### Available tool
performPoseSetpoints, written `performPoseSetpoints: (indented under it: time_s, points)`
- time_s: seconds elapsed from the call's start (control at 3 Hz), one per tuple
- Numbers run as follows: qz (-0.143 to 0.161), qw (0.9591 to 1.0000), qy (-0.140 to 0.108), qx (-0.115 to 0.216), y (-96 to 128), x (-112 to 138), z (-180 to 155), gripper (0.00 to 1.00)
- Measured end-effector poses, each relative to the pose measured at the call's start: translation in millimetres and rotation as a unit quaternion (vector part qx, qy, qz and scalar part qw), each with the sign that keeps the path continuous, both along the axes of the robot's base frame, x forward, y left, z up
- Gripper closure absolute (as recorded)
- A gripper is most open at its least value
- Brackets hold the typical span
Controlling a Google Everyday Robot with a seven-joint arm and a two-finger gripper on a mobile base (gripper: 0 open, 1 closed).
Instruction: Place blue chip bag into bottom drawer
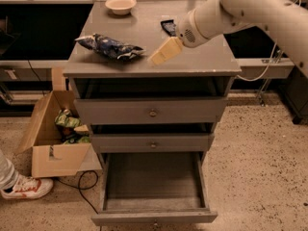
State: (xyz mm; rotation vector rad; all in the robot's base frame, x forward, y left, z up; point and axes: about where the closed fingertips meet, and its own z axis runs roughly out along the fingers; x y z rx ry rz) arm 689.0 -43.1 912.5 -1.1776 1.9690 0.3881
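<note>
1. Bag point(110, 47): crumpled dark blue foil with light patches. Lies lengthwise on the left half of the cabinet top point(202, 57), near the front edge.
2. Gripper point(165, 52): tan, angled down and to the left over the top's front middle, its tip just beside the bag's right end and not touching it. Whether it is spread or pressed together cannot be told. It holds nothing.
3. Arm point(250, 8): white, enters from the upper right.
4. Bottom drawer point(154, 218): pulled fully out, grey tray.
5. Two upper drawers point(152, 112): pulled out a little, each with a round knob.
6. Bowl point(120, 5): pale, at the back of the top.
7. Packet point(167, 27): small, dark, flat, partly behind the arm.
8. Cardboard box point(48, 153): open, on the floor at left, with green bags point(67, 119) inside.
9. Shoe point(26, 187): white and red, lower left.
</note>
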Motion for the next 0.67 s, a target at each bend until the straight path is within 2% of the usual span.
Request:
performPoseSetpoints:
  time_s: [0.67]
  points:
    - [0.017,0.9997,0.008,0.016,45,40,-22,0.0]
